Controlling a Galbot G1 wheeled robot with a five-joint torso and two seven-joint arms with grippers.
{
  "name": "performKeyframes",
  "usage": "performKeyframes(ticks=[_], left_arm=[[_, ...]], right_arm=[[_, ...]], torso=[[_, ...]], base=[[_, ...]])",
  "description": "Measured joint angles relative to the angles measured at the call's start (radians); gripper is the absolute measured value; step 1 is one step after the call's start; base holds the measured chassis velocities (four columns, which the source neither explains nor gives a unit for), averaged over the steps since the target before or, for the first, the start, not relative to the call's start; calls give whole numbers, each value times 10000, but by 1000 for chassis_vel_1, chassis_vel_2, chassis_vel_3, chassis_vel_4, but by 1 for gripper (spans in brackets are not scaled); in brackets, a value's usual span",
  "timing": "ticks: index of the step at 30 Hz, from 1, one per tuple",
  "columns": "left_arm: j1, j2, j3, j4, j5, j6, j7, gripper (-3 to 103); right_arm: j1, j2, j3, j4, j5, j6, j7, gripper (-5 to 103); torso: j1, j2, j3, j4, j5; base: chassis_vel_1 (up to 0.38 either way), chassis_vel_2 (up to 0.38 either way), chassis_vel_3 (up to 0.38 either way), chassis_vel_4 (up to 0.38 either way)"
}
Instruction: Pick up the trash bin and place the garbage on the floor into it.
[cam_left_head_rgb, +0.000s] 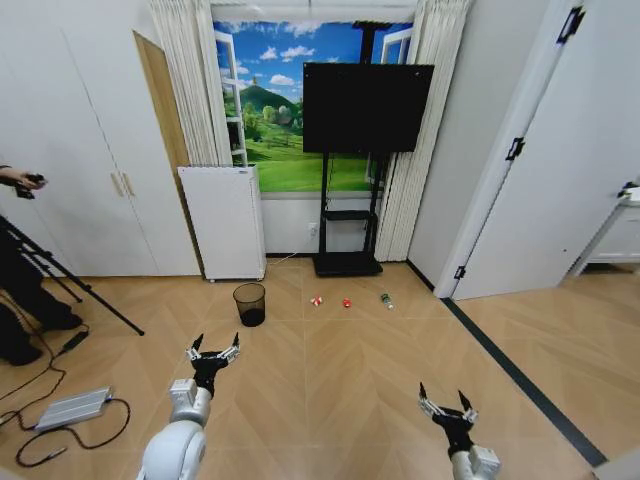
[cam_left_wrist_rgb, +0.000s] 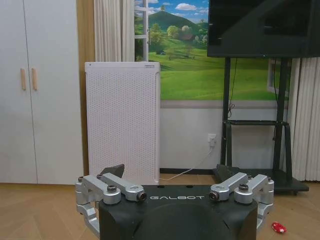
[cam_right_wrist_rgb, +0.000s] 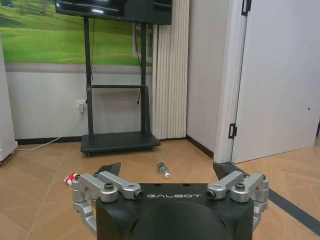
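Nearest us, our left gripper (cam_left_head_rgb: 213, 352) and right gripper (cam_left_head_rgb: 447, 404) hang low over the wooden floor (cam_left_head_rgb: 350, 380), both spread wide and holding nothing. Farther ahead the trash bin (cam_left_head_rgb: 249, 303) stands upright on the floor, near the white appliance (cam_left_head_rgb: 225, 221). To its right, apart from it, lie the wrapper (cam_left_head_rgb: 316, 300), the red packet (cam_left_head_rgb: 347, 302) and the bottle (cam_left_head_rgb: 386, 299) in a row. We judge nothing is done yet: bin unlifted, all garbage left to collect.

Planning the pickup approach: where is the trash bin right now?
In the head view the trash bin stands upright on the wood floor, ahead of the left gripper, just before the white appliance, left of the garbage.
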Motion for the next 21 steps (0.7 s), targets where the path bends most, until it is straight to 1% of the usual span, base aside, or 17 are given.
performKeyframes(ticks=[6,13,21], left_arm=[[38,-36,-22,-32,81,-144,-64,100],[152,-64,-137,-101,150,-322,-69,100],[168,-53,-171,-31,274,-419,-22,100]], right_arm=[[-130,63,-16,0,-106,21,-62,100],[-169,111,-33,-35,-269,243,-373,100],[-79,95,-33,-74,-270,104,-211,100]], torso=[[-1,0,0,-1,0],[-1,-2,0,-1,0],[-1,-2,0,0,0]], base=[[0,0,0,0],[0,0,0,0],[0,0,0,0]])
